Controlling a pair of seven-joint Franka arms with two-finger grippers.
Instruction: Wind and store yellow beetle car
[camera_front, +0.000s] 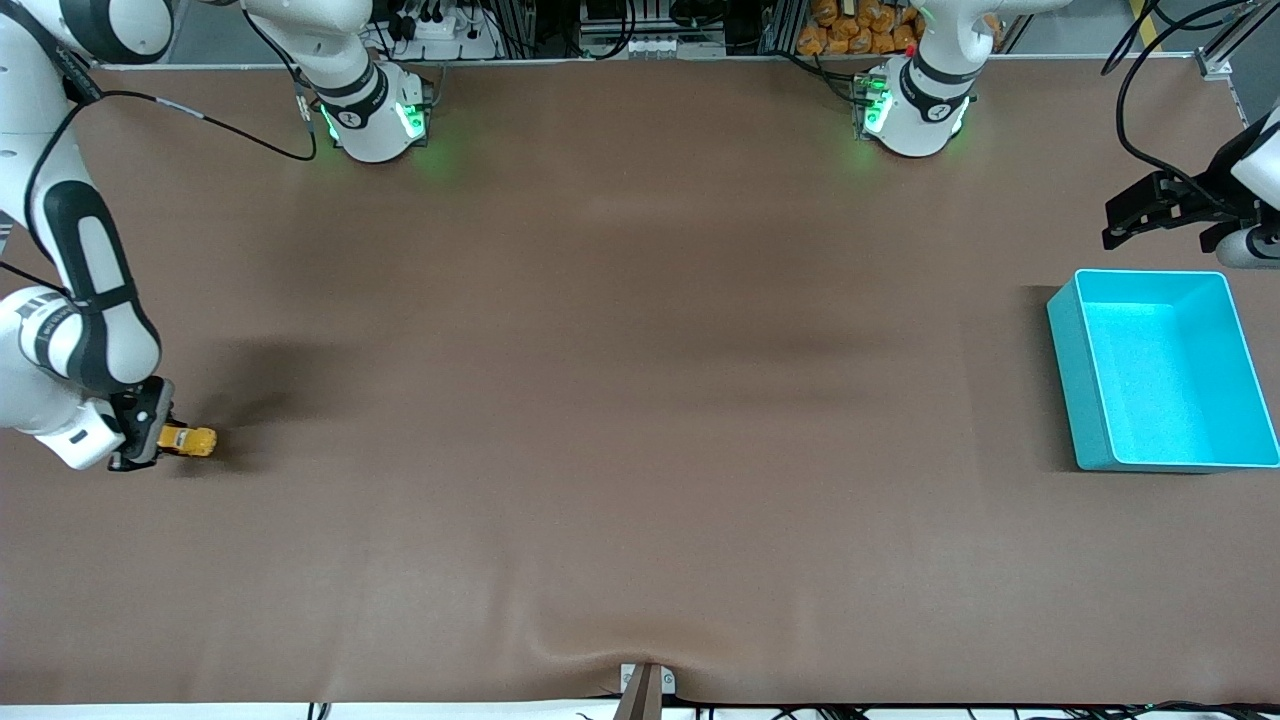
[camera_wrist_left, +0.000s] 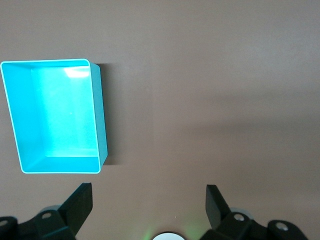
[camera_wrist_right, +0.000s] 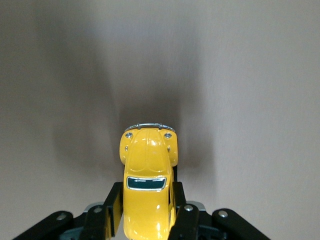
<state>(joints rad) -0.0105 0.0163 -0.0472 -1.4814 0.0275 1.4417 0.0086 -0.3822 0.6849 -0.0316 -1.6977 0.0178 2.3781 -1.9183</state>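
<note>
The yellow beetle car (camera_front: 192, 440) is small and glossy, with dark windows. It sits low at the table surface near the right arm's end of the table. My right gripper (camera_front: 140, 440) is shut on the car's rear half. In the right wrist view the car (camera_wrist_right: 147, 165) sticks out nose-first between the black fingers (camera_wrist_right: 114, 200) of the right gripper (camera_wrist_right: 145, 196). My left gripper (camera_front: 1157, 240) waits open and empty in the air over the table beside the turquoise bin (camera_front: 1085, 400). In the left wrist view its jaws stand wide apart (camera_wrist_left: 147, 197), with table and a round white part at the bottom edge between them.
The turquoise bin is open-topped and empty, at the left arm's end of the table; it also shows in the left wrist view (camera_wrist_left: 99, 115). A brown mat (camera_front: 640, 400) covers the table. A small clamp (camera_front: 645, 685) sits at the table edge nearest the front camera.
</note>
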